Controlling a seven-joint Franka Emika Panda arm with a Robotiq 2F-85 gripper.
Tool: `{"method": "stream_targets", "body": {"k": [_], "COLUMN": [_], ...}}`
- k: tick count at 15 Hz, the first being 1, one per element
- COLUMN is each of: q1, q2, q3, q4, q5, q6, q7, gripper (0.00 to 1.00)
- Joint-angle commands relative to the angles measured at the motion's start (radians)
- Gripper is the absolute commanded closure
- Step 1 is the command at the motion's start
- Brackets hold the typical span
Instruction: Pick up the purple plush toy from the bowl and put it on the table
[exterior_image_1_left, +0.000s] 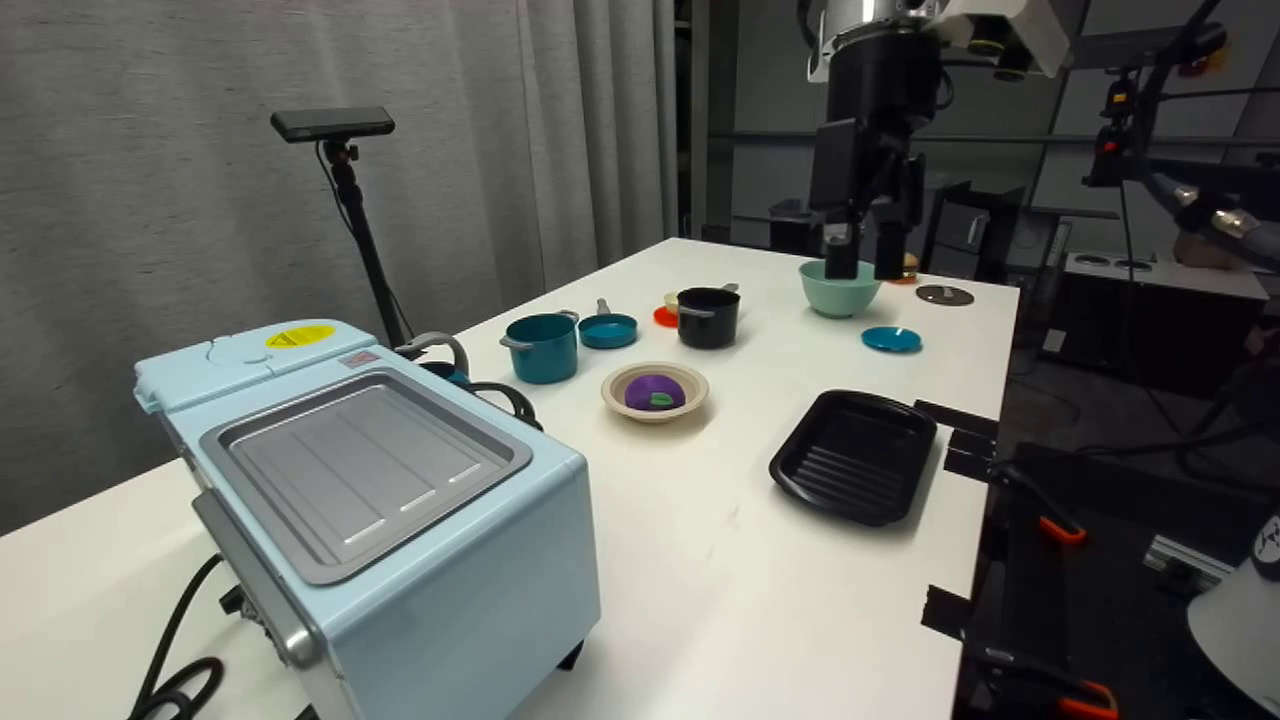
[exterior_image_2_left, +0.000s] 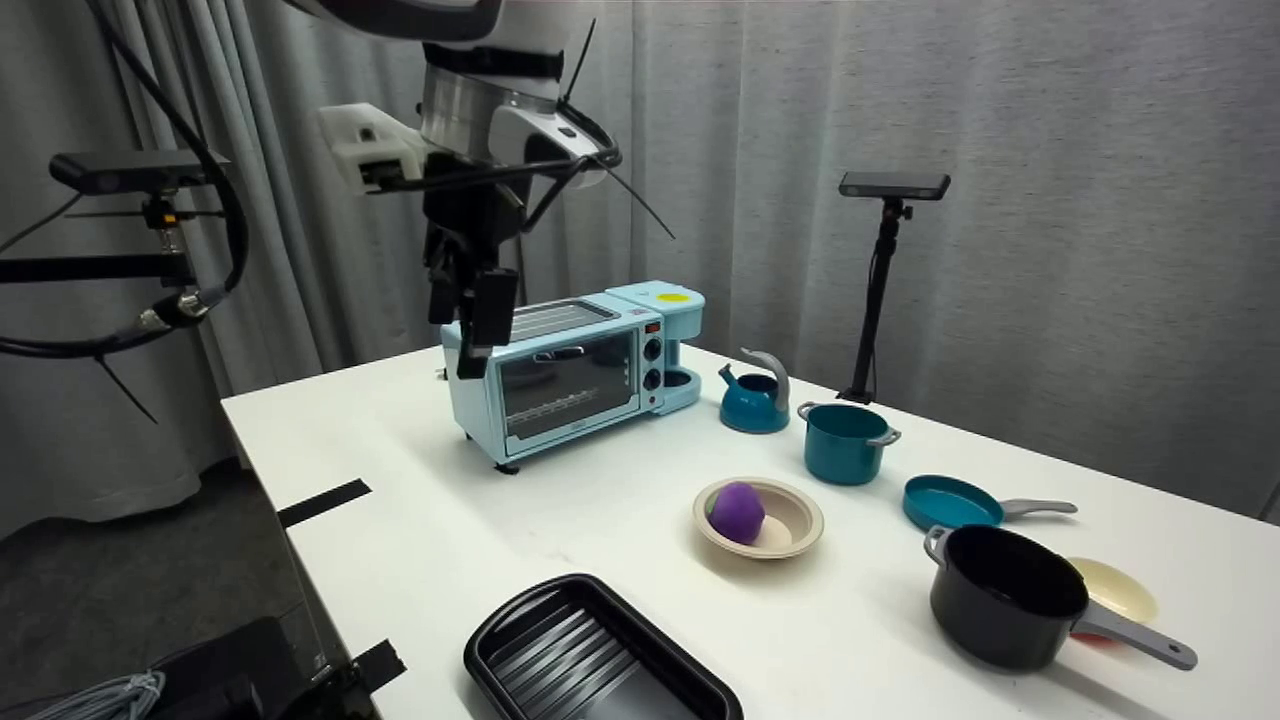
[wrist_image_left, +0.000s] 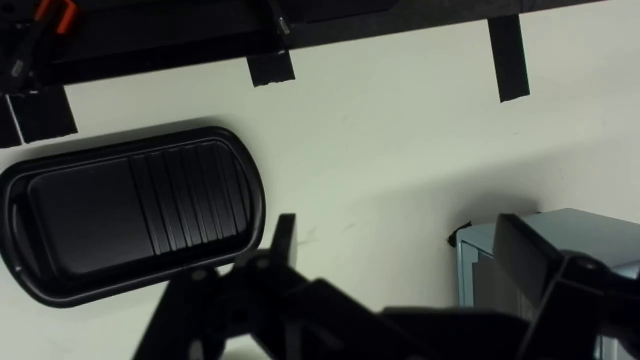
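Note:
The purple plush toy (exterior_image_1_left: 645, 388) is a roundish lump with a green patch; it also shows in an exterior view (exterior_image_2_left: 738, 512). It lies inside the shallow beige bowl (exterior_image_1_left: 694, 400), whose rim shows in both exterior views (exterior_image_2_left: 806, 528). The bowl stands on the white table (exterior_image_1_left: 700, 540). My gripper (exterior_image_1_left: 864, 262) is open and empty, high above the table and apart from the bowl, fingers pointing down. It also shows in an exterior view (exterior_image_2_left: 460, 335). In the wrist view its fingers (wrist_image_left: 397, 225) are wide apart over bare table, and the toy is out of view.
A black ribbed tray (exterior_image_1_left: 855, 455) lies near the table edge. A light blue toaster oven (exterior_image_2_left: 570, 370), teal pot (exterior_image_2_left: 843, 445), teal pan (exterior_image_2_left: 950, 503), kettle (exterior_image_2_left: 755, 405) and black pot (exterior_image_2_left: 1005, 600) stand around the bowl. A mint bowl (exterior_image_1_left: 838, 295) and blue plate (exterior_image_1_left: 891, 340) stand farther off.

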Motion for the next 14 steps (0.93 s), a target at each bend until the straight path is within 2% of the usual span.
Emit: {"method": "stream_targets", "body": {"k": [1,8,14], "q1": [-0.026,-0.054,-0.081], "q2": [0.065,0.327,0.586], "q3": [0.011,0.0,-0.019], "q4": [0.072,0.256,0.469], "q5": [-0.017,-0.107,-0.207], "q6": [0.03,0.173,0.25], "q7": [-0.014,-0.012,-0.011], "gripper": [0.0,0.0,0.0]}}
